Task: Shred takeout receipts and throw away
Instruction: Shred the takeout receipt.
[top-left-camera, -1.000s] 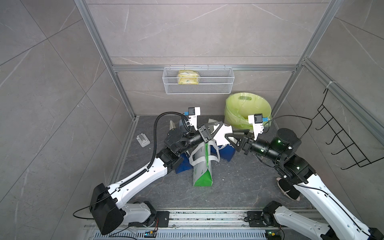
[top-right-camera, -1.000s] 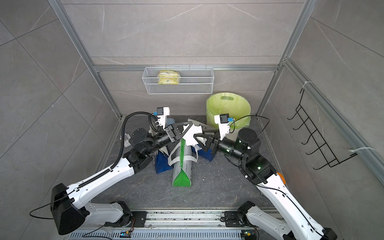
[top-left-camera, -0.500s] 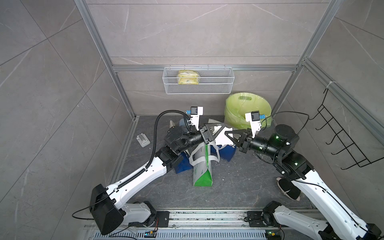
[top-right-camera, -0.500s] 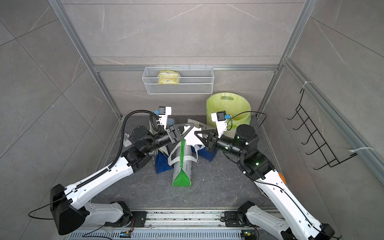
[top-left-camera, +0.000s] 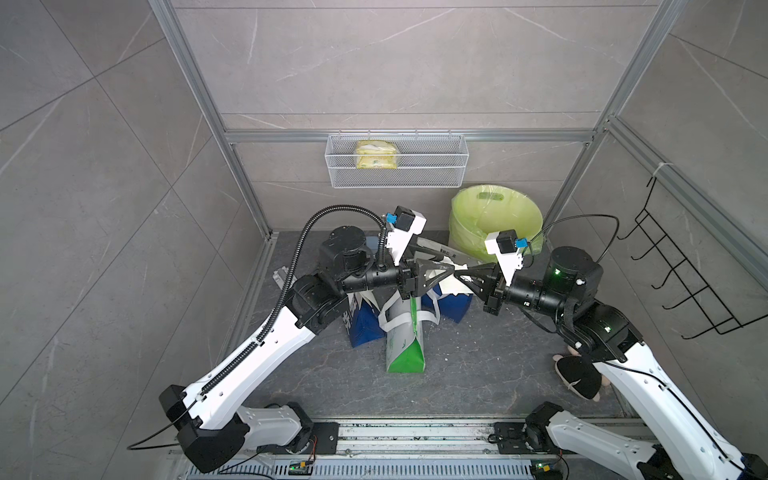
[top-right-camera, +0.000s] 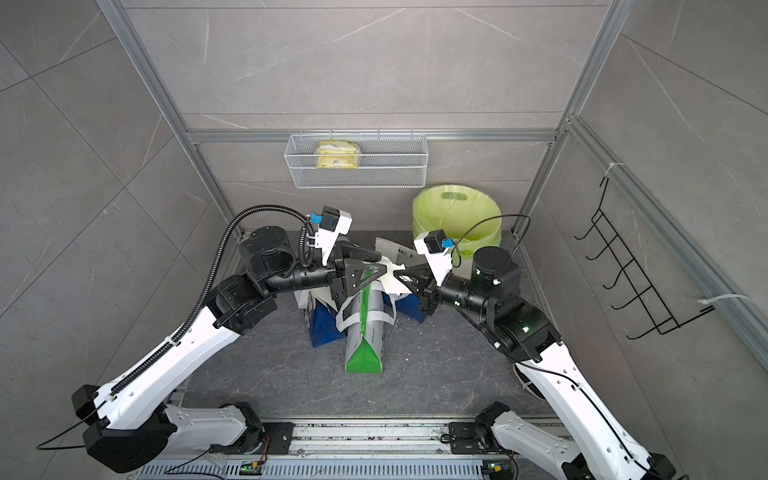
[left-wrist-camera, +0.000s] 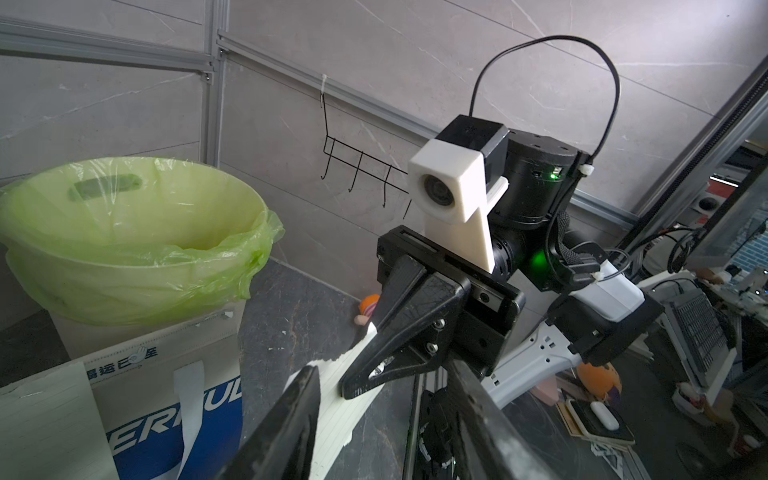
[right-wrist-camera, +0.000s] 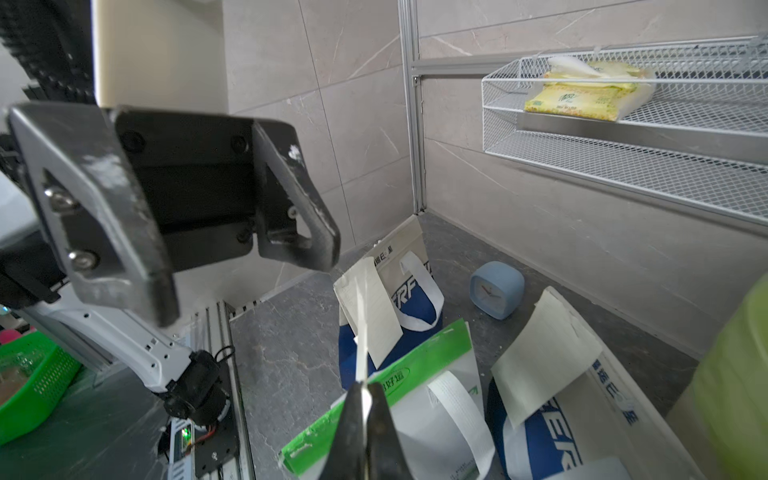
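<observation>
In both top views my two arms meet nose to nose above the bags in the middle of the tabletop (top-left-camera: 478, 365). The right claw (top-left-camera: 462, 275) is pinched fully closed on a white receipt (top-left-camera: 451, 286), holding it in the air over the upright green-and-white bag (top-left-camera: 405, 336). The left claw (top-left-camera: 444, 268) faces it with jaws parted about halfway and grips nothing. A blue-and-white bag (top-left-camera: 363, 324) stands just left of the green one and a second blue-and-white bag (top-left-camera: 455, 305) just right of it. The green-lined bin (top-left-camera: 496, 216) sits in the far right corner, near the raised paper. From the left wrist, I look along my own spread fingers (left-wrist-camera: 297, 419) at the right claw's closed tips clamped on the lined receipt (left-wrist-camera: 334, 409), whose upper edge is ragged. The slip runs down between my fingers, close to one, but I cannot tell whether it touches. The bin rises beyond one blue-and-white bag. From the right wrist, the receipt (right-wrist-camera: 361, 357) shows edge-on as a thin white strip rising from the shut tips, with the left claw's open fingers (right-wrist-camera: 299, 208) hanging just past it. Below, other receipts (right-wrist-camera: 544, 353) lie flat against the faces of both blue-and-white bags, and a small blue clock (right-wrist-camera: 496, 291) sits by the far wall.
</observation>
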